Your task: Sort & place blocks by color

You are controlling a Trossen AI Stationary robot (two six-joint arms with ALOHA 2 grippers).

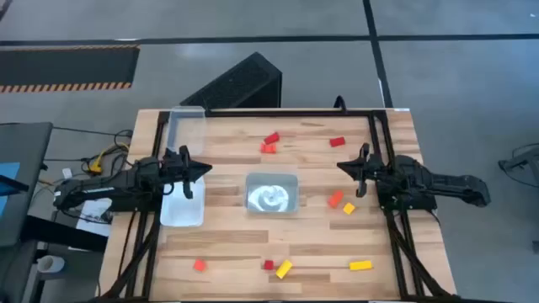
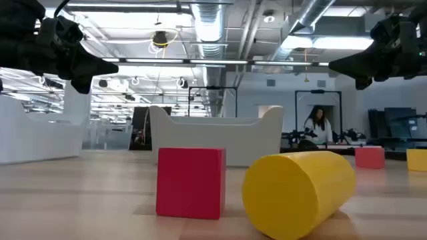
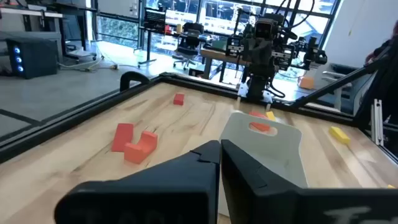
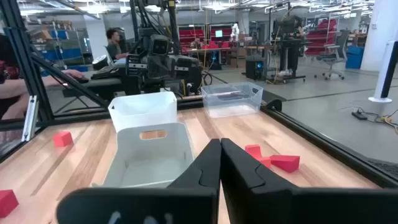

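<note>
High view, left claw [image 1: 205, 169], right claw [image 1: 342, 165], both raised, closed.

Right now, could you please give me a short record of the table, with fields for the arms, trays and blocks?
left gripper: shut, empty, raised beside the left trays
right gripper: shut, empty, raised at the table's right side
centre tray: grey, mid-table, no block inside
left trays: one clear tray and one white tray along the left edge, no blocks seen inside
red blocks: scattered, far side and near edge
yellow blocks: near edge and right of centre
orange blocks: scattered
sorting: not begun
</note>
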